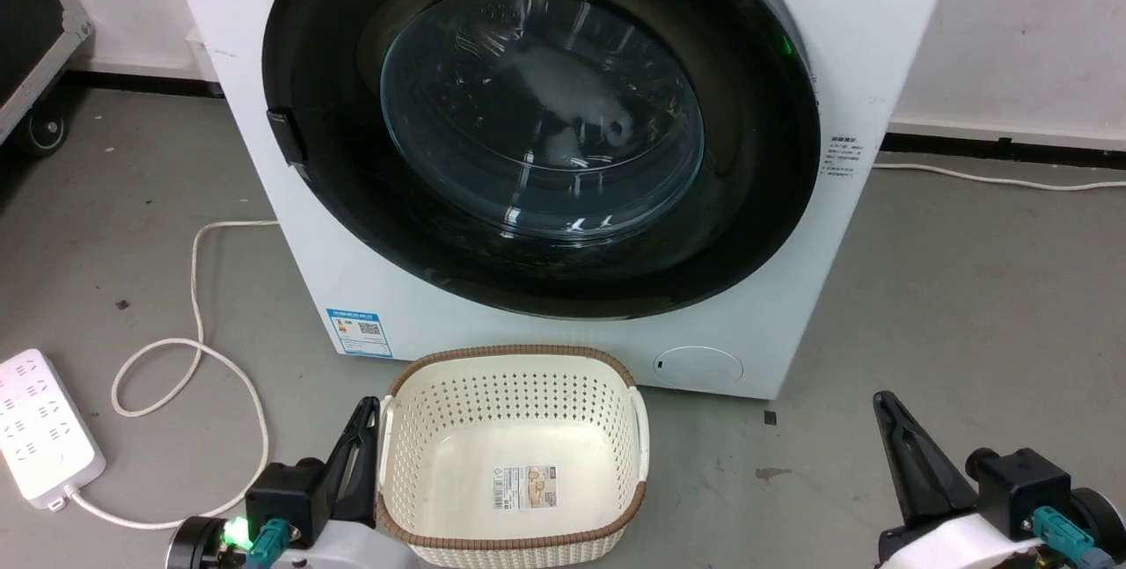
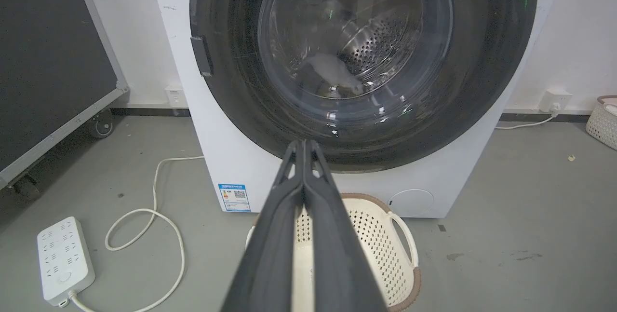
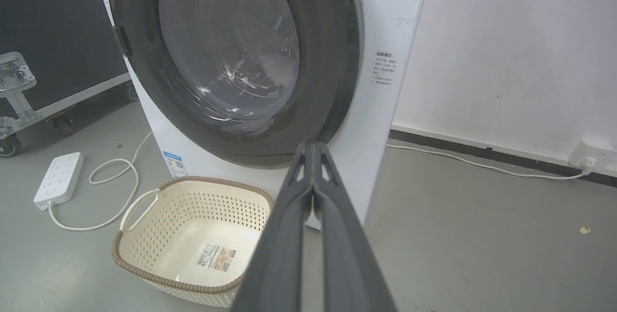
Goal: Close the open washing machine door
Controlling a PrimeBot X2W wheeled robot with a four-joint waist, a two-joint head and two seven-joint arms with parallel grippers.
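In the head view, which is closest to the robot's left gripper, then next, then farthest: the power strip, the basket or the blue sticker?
1. Basket: right beside the left gripper, on its right.
2. Blue sticker: just ahead, low on the washing machine.
3. Power strip: way off to its left.

We see a grey concrete floor (image 1: 968, 288) carrying the big white boxy washing machine (image 1: 387, 288) by its wall edge. A cream perforated plastic basket (image 1: 515, 349) stands just before it. A white power strip (image 1: 40, 424) and a looped white cable (image 1: 195, 288) lie leftward.
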